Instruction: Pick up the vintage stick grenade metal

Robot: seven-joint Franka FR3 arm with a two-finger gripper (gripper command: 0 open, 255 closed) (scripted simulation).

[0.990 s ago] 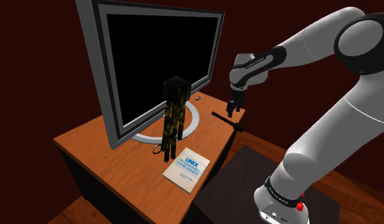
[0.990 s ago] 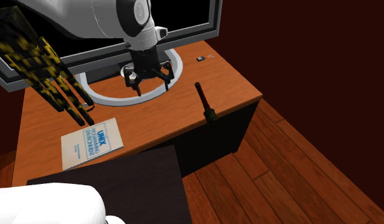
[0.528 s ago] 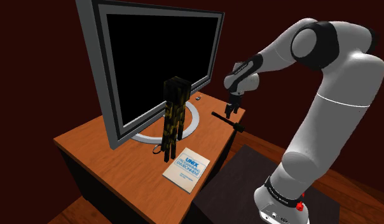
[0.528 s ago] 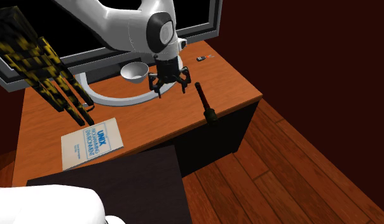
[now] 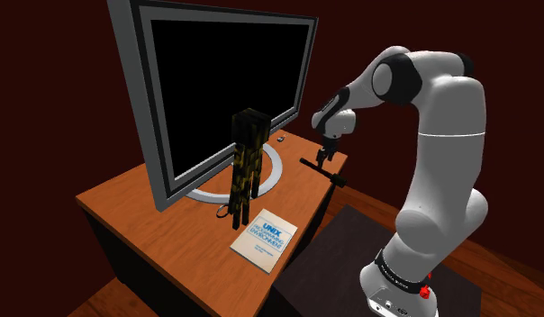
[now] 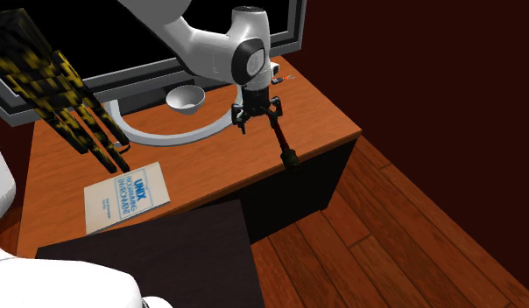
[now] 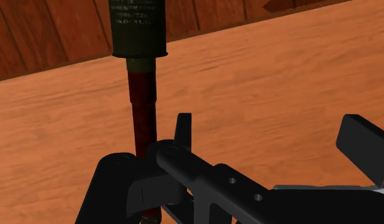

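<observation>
Swung since a second ago off the ring base (image 6: 171, 137) of the monitor (image 5: 225, 90) and across the desk (image 6: 210, 168) toward the second exterior view's right, with the elbow lower and further left in the shoulder view. Hangs now with the gripper (image 6: 257, 117) low over the thin end of the stick grenade (image 6: 283, 144), fingers (image 7: 117, 184) spread wide and clasping nothing. Grenade flat on the desk, near the edge at the second exterior view's right, olive head out toward that edge, dark-red handle pointing back at the monitor; not lifted. In the wrist view, handle close beside one finger, not mid-gap; touching or not, cannot tell. For a good step, probably: slide sideways to centre the handle in the gap, keep the fingers crosswise to it, drop straight down, close slowly, lift level. Maybe worth gripping a bit closer to the head, likely the heavy end. Risk, as judged: a finger landing on the handle and rolling the grenade off the edge. Otherwise versus earlier: white bowl (image 6: 186, 99) uncovered, a second ago behind the wrist; grenade, book (image 6: 127, 197) and blocky figure (image 5: 247, 167) in the same spots.
</observation>
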